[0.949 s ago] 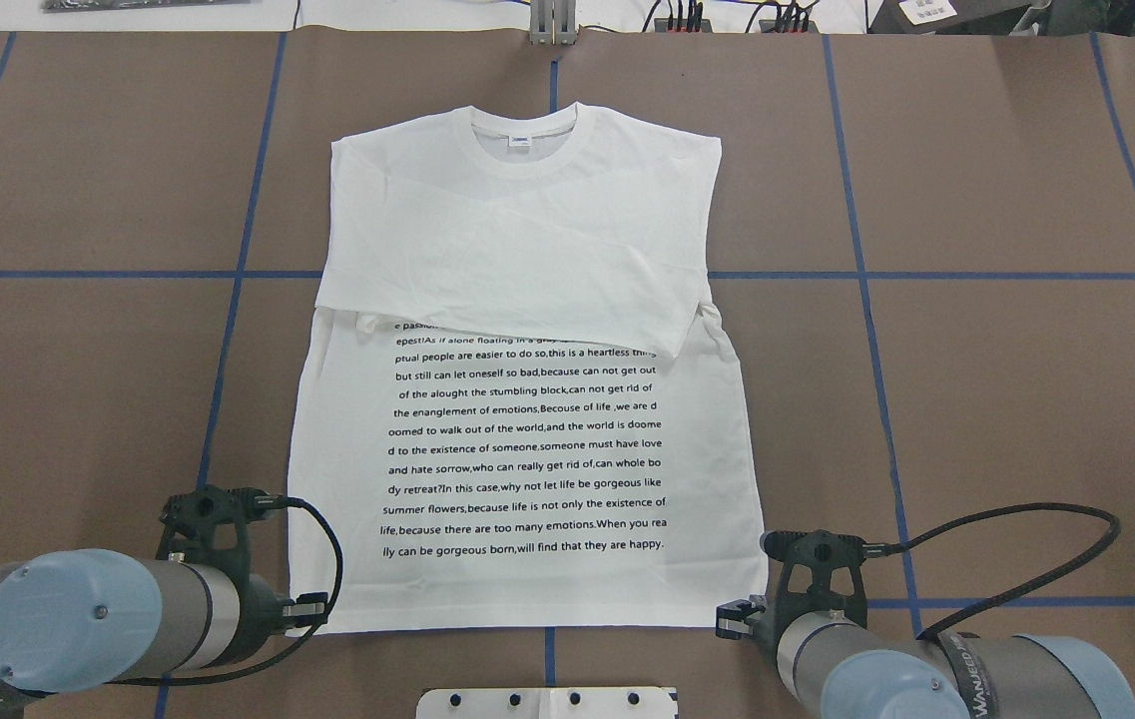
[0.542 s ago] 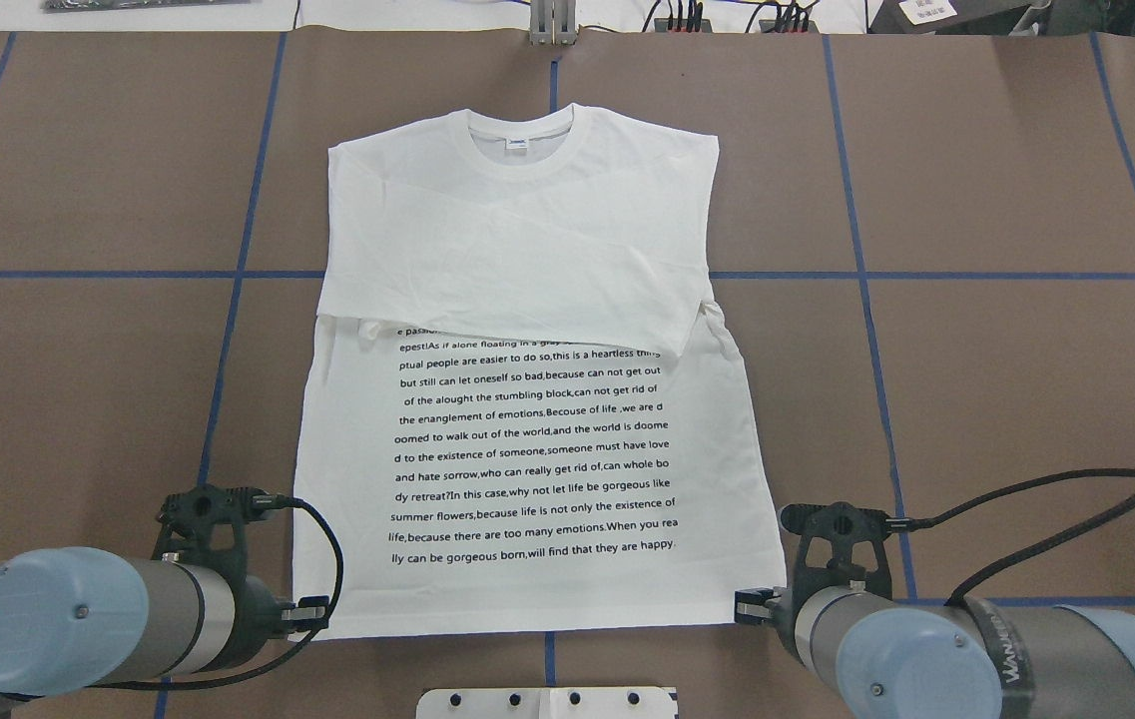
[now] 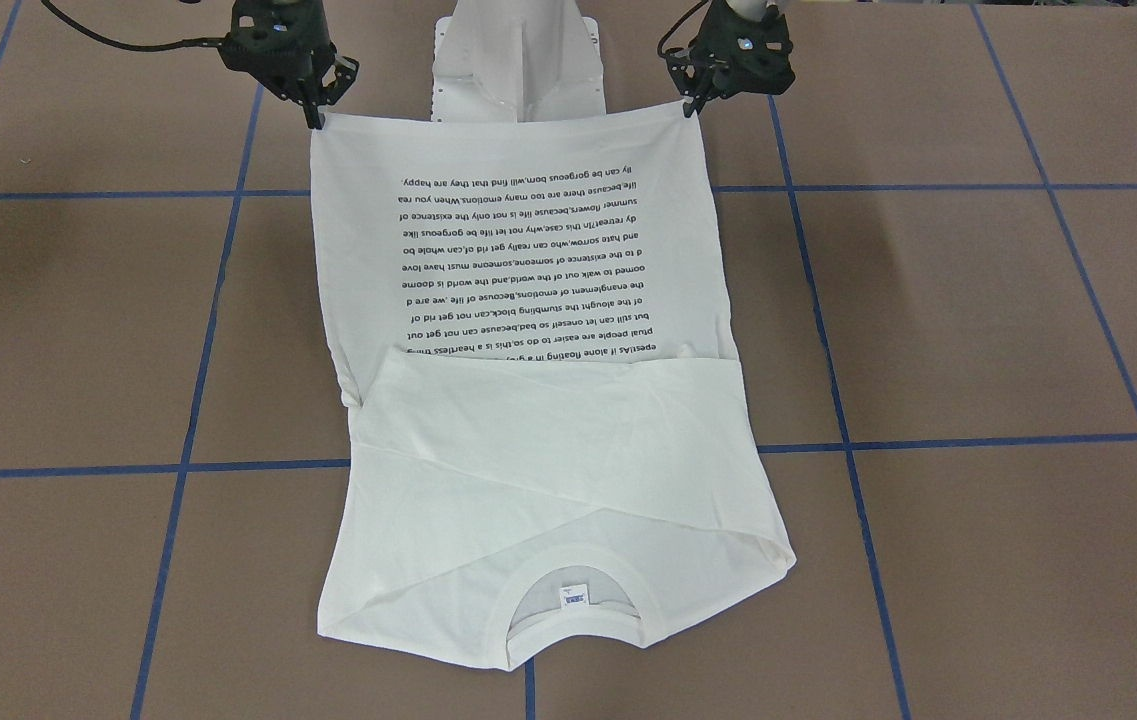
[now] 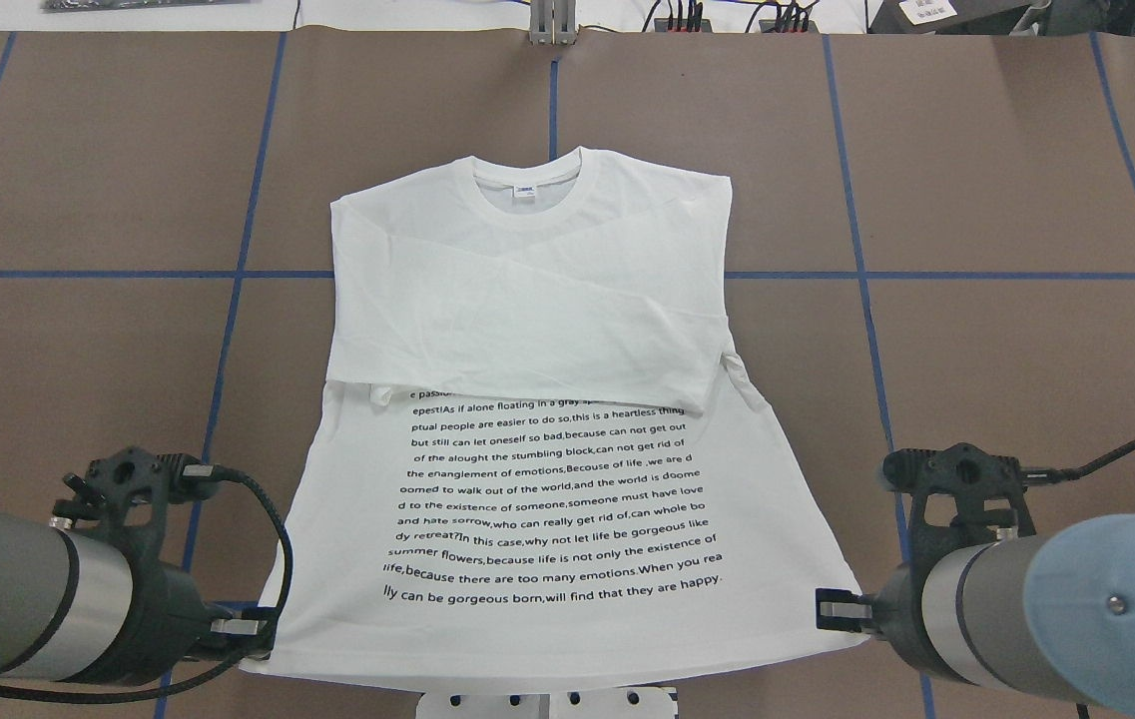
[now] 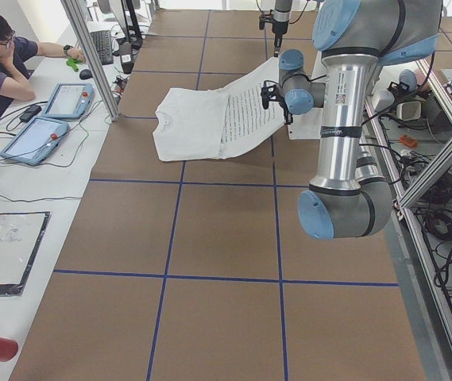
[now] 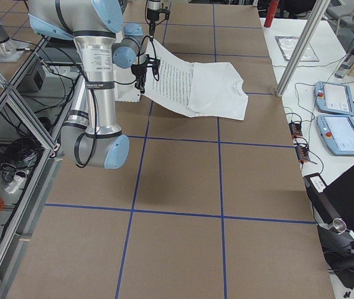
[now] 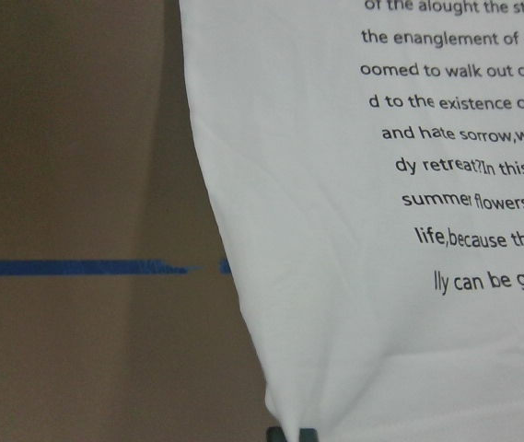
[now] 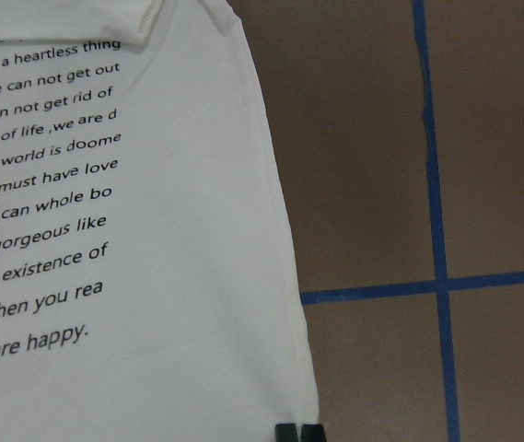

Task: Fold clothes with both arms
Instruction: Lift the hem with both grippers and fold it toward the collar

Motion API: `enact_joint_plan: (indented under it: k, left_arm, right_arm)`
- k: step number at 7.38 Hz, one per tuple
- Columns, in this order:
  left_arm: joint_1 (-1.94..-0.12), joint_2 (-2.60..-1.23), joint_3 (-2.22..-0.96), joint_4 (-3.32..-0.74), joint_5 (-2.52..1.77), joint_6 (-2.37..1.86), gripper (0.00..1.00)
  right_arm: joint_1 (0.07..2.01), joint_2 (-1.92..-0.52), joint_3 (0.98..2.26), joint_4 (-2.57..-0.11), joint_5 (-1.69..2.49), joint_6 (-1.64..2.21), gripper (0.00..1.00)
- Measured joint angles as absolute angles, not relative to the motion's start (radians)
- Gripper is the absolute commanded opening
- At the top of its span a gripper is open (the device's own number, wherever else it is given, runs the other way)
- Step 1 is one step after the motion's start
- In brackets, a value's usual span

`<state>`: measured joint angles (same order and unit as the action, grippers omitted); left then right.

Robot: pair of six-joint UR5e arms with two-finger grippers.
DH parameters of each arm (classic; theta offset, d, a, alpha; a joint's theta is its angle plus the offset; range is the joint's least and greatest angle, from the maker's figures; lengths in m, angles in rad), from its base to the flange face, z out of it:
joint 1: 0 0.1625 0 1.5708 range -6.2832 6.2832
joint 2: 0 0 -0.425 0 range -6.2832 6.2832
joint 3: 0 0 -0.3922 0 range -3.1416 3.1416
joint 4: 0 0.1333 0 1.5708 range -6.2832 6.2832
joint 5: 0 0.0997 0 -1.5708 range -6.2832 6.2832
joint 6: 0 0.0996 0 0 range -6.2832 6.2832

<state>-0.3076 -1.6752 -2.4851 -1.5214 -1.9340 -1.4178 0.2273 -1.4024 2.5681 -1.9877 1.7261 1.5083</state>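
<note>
Garment: the white long-sleeved T-shirt (image 4: 547, 330) is in the middle of the counter (image 4: 1026, 350), print side up. Its collar (image 4: 525, 180) points to the far edge, and both sleeves are crossed over the chest.
Left gripper: the left gripper (image 4: 256, 634) has its jaws clamped on the hem corner on its own side.
Right gripper: the right gripper (image 4: 832, 609) has its jaws clamped on the other hem corner.
Change: less than a second ago the hem lay flat near the robot-side edge. Now both corners are raised, and the hem is stretched wide between the two grippers, above the white pedestal base (image 4: 547, 704). The side views show the printed half sloping up from the counter. The whole shirt has also slid a little toward the robot-side edge, and the collar end remains on the counter.
Meaning: both grasps seem to hold, so I judge that the lift for the lengthwise fold has begun. The hem probably has to be carried over toward the collar next.
Risk: the crossed sleeves may shift if the cloth slides further.
</note>
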Motion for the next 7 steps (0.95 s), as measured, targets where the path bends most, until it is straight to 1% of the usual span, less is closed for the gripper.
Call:
enact_joint_plan:
  k: [1,2,3,5,7]
  left_arm:
    - [-0.362,-1.764,-2.498,-1.397,-1.958,-1.37,0.0]
    - [-0.423,-1.873,-2.462,-1.272,-1.966,-1.3,0.0]
    - [-0.496,-1.958,-2.397,-1.199,-1.968,-1.225,0.0]
    - [-0.644,-2.037,-2.264,-1.162,-1.966,-1.087,0.0]
    - [-0.746,-2.1,-2.157,-1.174,-1.958,-1.023,0.0]
  right_arm:
    - [0.288,-1.33,2.569,-2.055,1.766,1.455,0.0]
    - [0.361,-1.234,2.528,-2.123,1.787,1.38,0.0]
    - [0.446,-1.151,2.462,-2.164,1.809,1.299,0.0]
    - [0.61,-1.036,2.314,-2.181,1.85,1.161,0.0]
    - [0.714,-0.955,2.168,-2.128,1.861,1.107,0.0]
